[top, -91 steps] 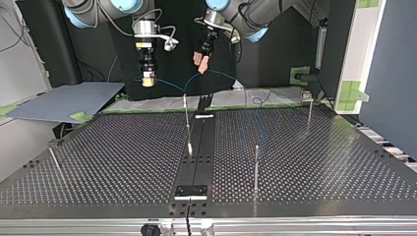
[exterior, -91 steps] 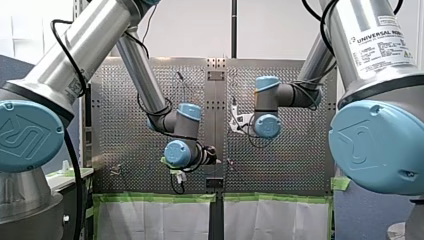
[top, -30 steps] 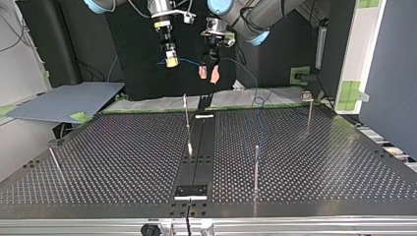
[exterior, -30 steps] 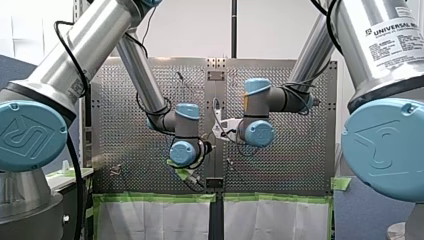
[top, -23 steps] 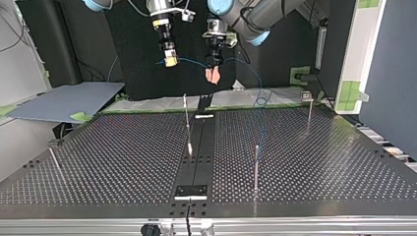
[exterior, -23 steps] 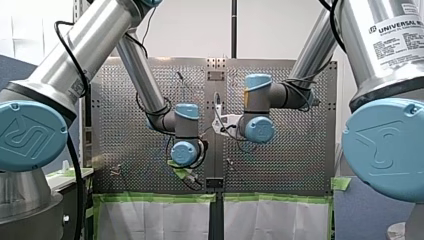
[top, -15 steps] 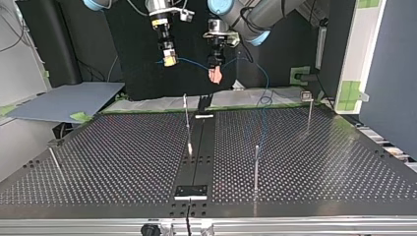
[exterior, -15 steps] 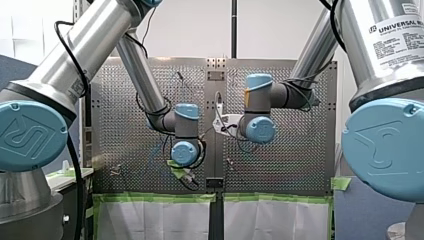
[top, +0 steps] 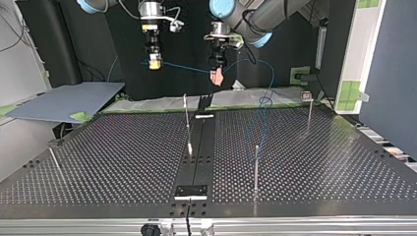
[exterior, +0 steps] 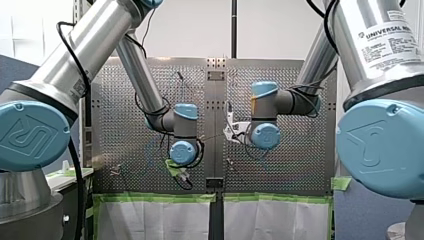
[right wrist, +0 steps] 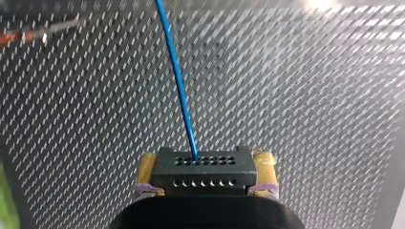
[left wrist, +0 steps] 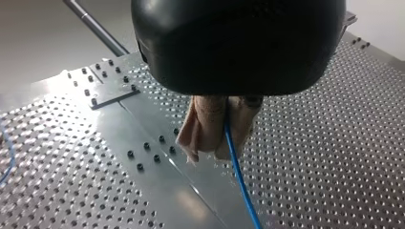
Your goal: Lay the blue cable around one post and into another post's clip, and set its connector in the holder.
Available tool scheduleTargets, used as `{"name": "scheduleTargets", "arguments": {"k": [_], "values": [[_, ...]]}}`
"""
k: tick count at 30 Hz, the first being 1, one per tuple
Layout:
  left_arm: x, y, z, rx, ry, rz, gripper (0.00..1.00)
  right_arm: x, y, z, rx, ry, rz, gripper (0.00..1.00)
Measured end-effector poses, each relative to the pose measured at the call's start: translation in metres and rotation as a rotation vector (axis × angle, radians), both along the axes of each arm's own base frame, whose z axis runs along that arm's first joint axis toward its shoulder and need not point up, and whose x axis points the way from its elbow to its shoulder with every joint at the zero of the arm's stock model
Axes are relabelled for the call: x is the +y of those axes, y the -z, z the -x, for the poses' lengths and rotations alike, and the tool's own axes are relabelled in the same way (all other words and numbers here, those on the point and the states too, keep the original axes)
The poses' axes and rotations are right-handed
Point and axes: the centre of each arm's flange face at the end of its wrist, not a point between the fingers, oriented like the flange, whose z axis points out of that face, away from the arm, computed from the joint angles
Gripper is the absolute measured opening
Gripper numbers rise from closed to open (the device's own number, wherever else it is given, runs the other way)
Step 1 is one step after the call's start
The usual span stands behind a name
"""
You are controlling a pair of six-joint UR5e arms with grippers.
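Since half a second ago my right gripper (top: 154, 63) has slid toward the top view's left, drawing the cable (top: 184, 67) straighter between the two grippers.

Nearest in that view, a black bracket (top: 192, 191) sits bare at the table's (top: 98, 162) edge; I take it for a plate joining the table's two halves. Behind it stand the near post (top: 255, 164) and the middle post (top: 186, 115), then the clip post (top: 308, 110) far right. None looks wrapped yet.

Farthest, above the table's far edge, my right gripper pinches the connector (right wrist: 203, 167) between yellow pads. My left gripper (top: 215, 76) has its beige pads pressed on the cable, which drops from there in a slack loop to the table.

Two risks: pulling further apart could drag the cable through the left pads or strain it at the connector — and the slack loop could snag a post during routing.
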Motion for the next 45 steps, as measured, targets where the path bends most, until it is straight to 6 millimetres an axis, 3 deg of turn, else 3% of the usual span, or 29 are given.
{"name": "scheduleTargets", "arguments": {"k": [8,20,38,45], "values": [[-0.008,-0.005,-0.009,-0.033,0.063,-0.058,0.13,-0.026,0.034,0.022,0.019,0.064,-0.056,0.2],[-0.02,-0.009,-0.021,-0.041,0.133,-0.163,0.13,-0.06,0.048,0.05,0.009,0.069,-0.081,0.2],[-0.023,0.038,-0.037,0.019,0.149,-0.348,0.13,-0.123,0.071,0.093,-0.016,0.154,-0.069,0.2],[-0.033,0.057,-0.048,0.042,0.172,-0.39,0.13,-0.139,0.083,0.092,-0.017,0.156,-0.076,0.2]]}}
